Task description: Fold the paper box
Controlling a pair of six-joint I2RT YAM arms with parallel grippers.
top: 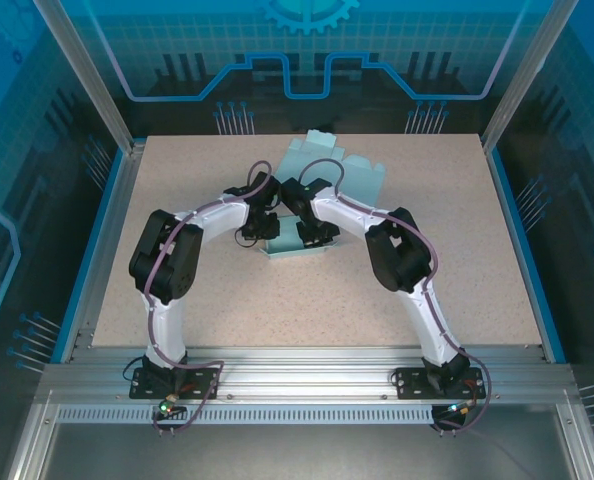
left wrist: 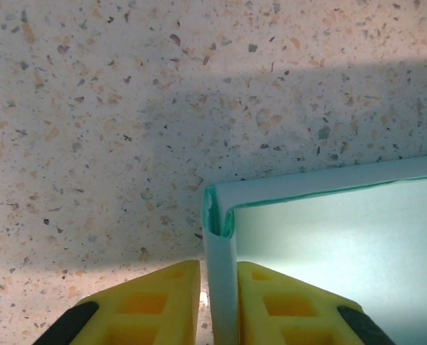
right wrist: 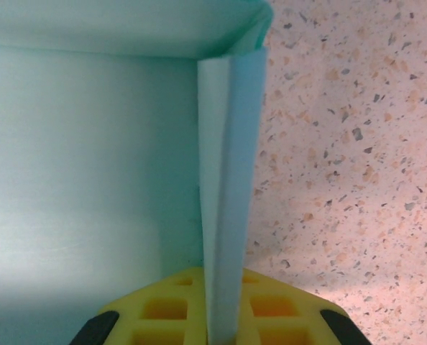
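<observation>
Where both arms meet at the middle of the desk [top: 457,280], the overhead view shows the pale teal paper box [top: 327,165] under them. Its far panels lie flat, and its near part is raised between the left gripper [top: 262,222] and the right gripper [top: 312,228].

From the left wrist, the left gripper [left wrist: 219,302] is slightly open around an upright side wall, one yellow finger [left wrist: 163,302] on each side. That wall meets a second standing wall at a folded corner [left wrist: 217,208].

From the right wrist, the right gripper [right wrist: 221,309] pinches a doubled-over wall [right wrist: 228,180] that joins another wall at the top corner.

I judge the job partway done: the walls at both corners stand, while the flat far panels have yet to be folded up and closed.
</observation>
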